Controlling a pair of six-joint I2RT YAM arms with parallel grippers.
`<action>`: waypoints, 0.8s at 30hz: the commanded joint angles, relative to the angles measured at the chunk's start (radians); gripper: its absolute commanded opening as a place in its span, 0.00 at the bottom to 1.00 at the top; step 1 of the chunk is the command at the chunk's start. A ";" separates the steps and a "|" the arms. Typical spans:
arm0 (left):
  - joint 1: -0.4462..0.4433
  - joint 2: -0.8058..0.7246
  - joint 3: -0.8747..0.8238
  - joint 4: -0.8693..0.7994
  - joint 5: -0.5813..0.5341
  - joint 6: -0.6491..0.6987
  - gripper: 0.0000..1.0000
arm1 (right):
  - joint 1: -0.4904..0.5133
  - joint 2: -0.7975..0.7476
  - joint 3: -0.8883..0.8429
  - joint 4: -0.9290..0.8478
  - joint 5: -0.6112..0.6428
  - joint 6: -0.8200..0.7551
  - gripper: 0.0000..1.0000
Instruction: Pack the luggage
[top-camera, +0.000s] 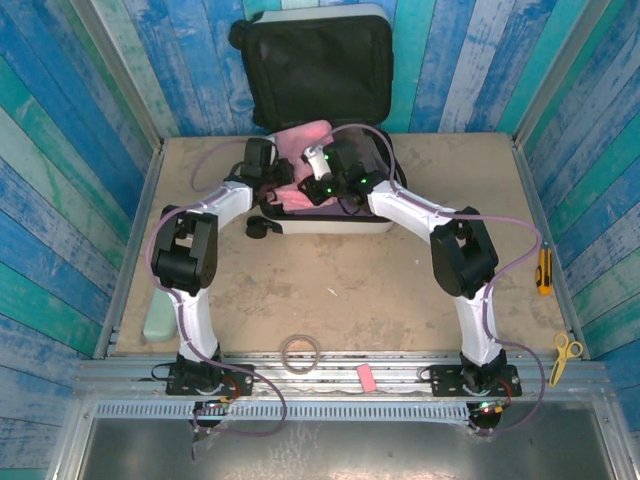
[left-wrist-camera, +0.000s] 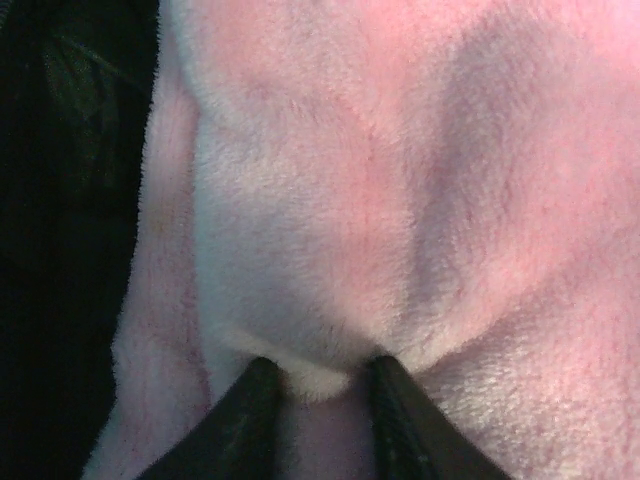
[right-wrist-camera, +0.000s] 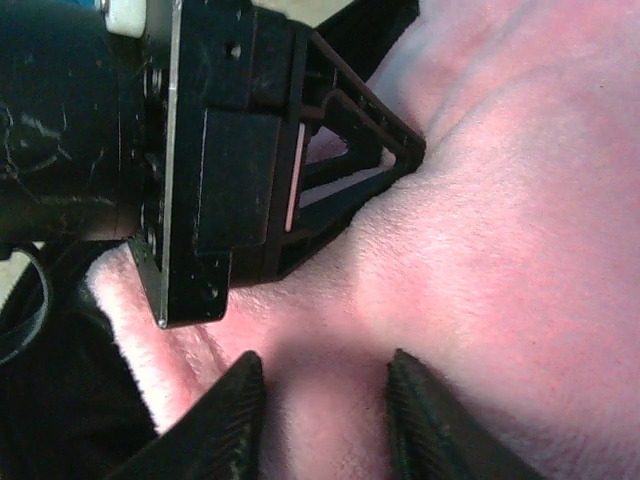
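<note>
Open luggage (top-camera: 318, 75) at the middle of the table's (top-camera: 350, 290) far edge. The base lies flat and the lid stands upright against the back wall, showing its black lining. A pink fleece cloth (top-camera: 305, 135) lies heaped in the base, and both arms reach in over it.

Left gripper (left-wrist-camera: 318, 400): jaws drawn in on a pinched tuck of fleece, with creases radiating from the fingertips. Right gripper (right-wrist-camera: 320, 400): jaws partly apart and pressed into the cloth just beside the left one. Whether they grasp it cannot be told.

Handling, as judged: the shell is stiff and smooth, probably light when empty, and liable to roll or slide on its wheels. The lid's free rim is the sensible hold for closing, with the base steadied. The fleece is soft, limp and compressible, best taken by a fold and tucked clear of the zipper band.

Count:
- One suitcase and several cloths.
- One tape ring (top-camera: 300, 352) and one small pink block (top-camera: 366, 377), both at the near edge.
- One pair of scissors (top-camera: 565, 350) at the near right corner.
- One yellow cutter (top-camera: 544, 270) at the right edge.
- One pale green object (top-camera: 160, 320) at the left edge.
</note>
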 joint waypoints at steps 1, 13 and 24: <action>-0.006 -0.035 -0.040 -0.062 -0.041 0.034 0.42 | -0.038 -0.056 0.006 -0.039 0.044 -0.010 0.47; -0.005 -0.629 -0.320 0.099 -0.248 0.100 0.66 | -0.264 -0.192 0.086 0.127 -0.021 -0.037 0.55; -0.280 -1.034 -0.922 0.395 -0.171 0.025 0.62 | -0.399 -0.068 0.031 0.685 -0.071 -0.125 0.55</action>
